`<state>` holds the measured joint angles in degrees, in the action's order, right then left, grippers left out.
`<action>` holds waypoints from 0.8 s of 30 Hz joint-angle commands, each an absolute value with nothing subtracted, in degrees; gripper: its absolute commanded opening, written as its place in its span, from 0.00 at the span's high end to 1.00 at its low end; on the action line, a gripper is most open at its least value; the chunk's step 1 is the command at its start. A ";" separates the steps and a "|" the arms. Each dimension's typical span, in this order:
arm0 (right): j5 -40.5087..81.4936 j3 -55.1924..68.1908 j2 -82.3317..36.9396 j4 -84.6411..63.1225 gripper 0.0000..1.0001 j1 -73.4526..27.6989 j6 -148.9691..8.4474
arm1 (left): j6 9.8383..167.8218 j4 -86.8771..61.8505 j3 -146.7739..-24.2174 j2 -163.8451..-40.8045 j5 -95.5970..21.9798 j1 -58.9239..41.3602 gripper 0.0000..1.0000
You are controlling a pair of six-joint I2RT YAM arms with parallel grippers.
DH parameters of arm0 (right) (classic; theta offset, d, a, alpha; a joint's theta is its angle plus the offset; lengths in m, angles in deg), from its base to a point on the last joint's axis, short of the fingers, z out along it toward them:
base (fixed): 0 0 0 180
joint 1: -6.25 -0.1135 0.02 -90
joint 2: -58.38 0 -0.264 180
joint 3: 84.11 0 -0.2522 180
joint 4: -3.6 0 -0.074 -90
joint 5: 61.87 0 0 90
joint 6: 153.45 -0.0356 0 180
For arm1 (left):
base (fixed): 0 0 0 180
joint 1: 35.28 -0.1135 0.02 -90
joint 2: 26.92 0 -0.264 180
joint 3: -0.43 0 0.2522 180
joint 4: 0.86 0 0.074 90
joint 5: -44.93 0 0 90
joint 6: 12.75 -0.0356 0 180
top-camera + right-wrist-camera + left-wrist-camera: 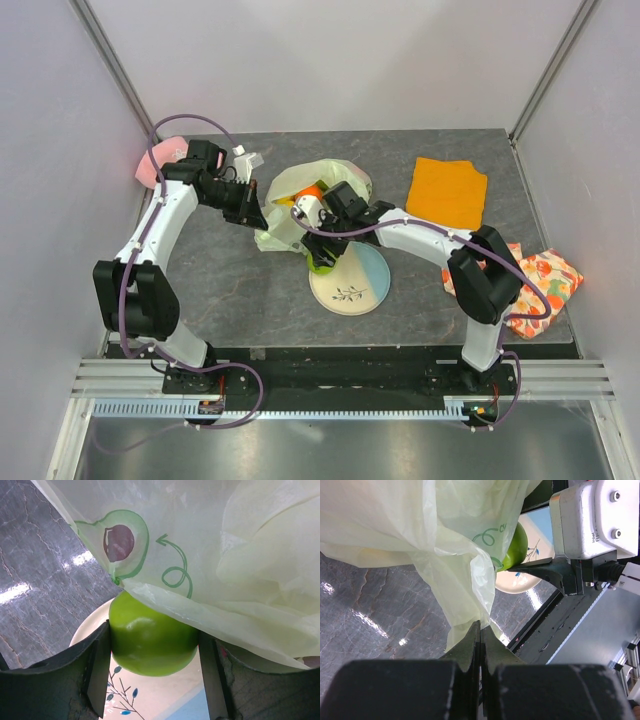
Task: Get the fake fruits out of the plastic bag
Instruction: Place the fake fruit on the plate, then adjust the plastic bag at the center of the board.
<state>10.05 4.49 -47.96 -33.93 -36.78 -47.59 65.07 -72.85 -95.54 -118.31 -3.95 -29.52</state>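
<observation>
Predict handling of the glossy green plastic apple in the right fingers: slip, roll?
Sharp highlight on the glossy green plastic apple: probably slick, may slip from the right fingers. Round, so likely rolls if set on the cream-and-blue plate. Probably stiff: no visible dent.

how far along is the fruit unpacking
Done: no fruit lies on the plate yet. In hand: the right gripper holds the green apple over the plate; the left gripper pinches the plastic bag. Left: the orange, at least, sits inside.
</observation>
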 commanded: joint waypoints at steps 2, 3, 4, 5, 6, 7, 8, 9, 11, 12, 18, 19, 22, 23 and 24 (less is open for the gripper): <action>8.89 6.73 -46.12 -35.56 0.37 -37.70 -48.50 | 65.30 -71.83 -97.08 -117.45 -1.48 -29.30 0.98; 8.89 6.20 -45.94 -36.00 0.24 -37.78 -48.68 | 65.38 -71.83 -97.43 -117.45 -1.39 -29.30 0.98; 8.71 4.28 -45.51 -37.74 0.18 -37.78 -48.94 | 65.56 -71.75 -97.52 -117.36 -1.48 -29.30 0.98; 8.62 2.78 -44.72 -38.89 0.02 -37.78 -49.03 | 66.00 -71.83 -97.53 -117.36 -1.48 -29.30 0.98; 8.62 -0.63 -44.10 -40.21 0.02 -37.70 -49.21 | 66.35 -71.75 -97.61 -117.18 -1.56 -29.30 0.98; 8.19 -2.83 -43.31 -43.62 0.02 -37.61 -49.38 | 66.87 -71.75 -97.53 -117.27 -1.48 -29.30 0.98; 7.31 -5.38 -42.09 -45.91 0.02 -37.35 -49.47 | 68.01 -72.01 -97.44 -117.18 -1.39 -29.30 0.98; 4.69 -8.36 -41.64 -48.20 0.02 -37.00 -49.65 | 68.28 -72.36 -97.00 -116.83 -0.52 -29.30 0.98; 1.78 -16.72 -40.67 -53.22 0.02 -35.59 -51.30 | 69.16 -73.50 -96.21 -116.48 -0.16 -29.30 0.98; -0.06 -19.79 -40.32 -53.49 0.02 -34.37 -52.19 | 69.25 -73.94 -95.25 -116.13 -0.33 -29.30 0.98; 1.58 -20.44 -42.50 -46.12 0.15 -31.54 -54.66 | 68.02 -76.05 -91.46 -116.83 -0.16 -29.30 0.98; 2.20 -20.44 -44.95 -44.72 0.20 -31.46 -54.48 | 68.11 -75.79 -91.37 -116.66 0.02 -29.30 0.98; -0.24 -21.84 -50.05 -43.65 0.37 -31.19 -53.34 | 68.02 -75.17 -91.99 -116.57 0.63 -29.30 0.98; -0.52 -22.36 -51.20 -43.39 0.41 -31.19 -52.99 | 67.76 -75.17 -92.68 -116.74 0.81 -29.30 0.98; -0.26 -23.41 -52.35 -42.78 0.42 -31.28 -53.25 | 67.50 -75.09 -93.04 -116.92 1.42 -29.30 0.98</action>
